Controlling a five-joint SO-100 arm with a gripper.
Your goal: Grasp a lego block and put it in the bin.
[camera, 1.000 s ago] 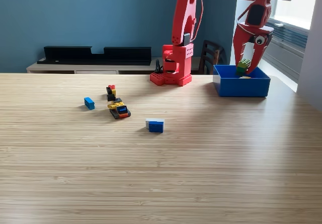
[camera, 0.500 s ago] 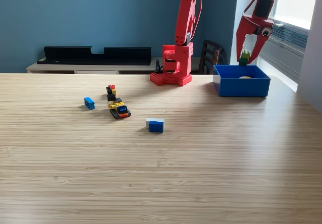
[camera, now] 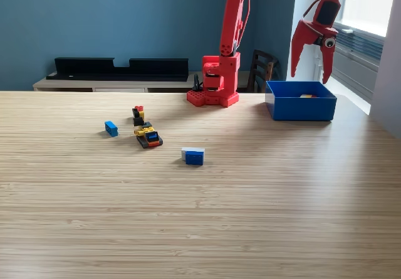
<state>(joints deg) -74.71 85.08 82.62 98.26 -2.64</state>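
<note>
My red gripper point(camera: 309, 75) hangs open above the blue bin point(camera: 301, 106) at the exterior view's right, with nothing between its fingers. A bit of yellow and red shows inside the bin over its rim. Loose lego blocks lie on the wooden table: a blue and white block point(camera: 193, 155) near the middle, a small blue block point(camera: 111, 128) to the left, a yellow, blue and black cluster point(camera: 148, 135), and a black and red piece point(camera: 138, 113) behind it.
The arm's red base point(camera: 216, 81) stands at the table's far edge, left of the bin. A black low shelf unit point(camera: 119, 68) runs along the blue wall behind. A dark chair point(camera: 263, 69) sits behind the table.
The gripper shifted above the bin and opened. The green and yellow block it held is gone from its fingers and has dropped out of sight into the bin.
</note>
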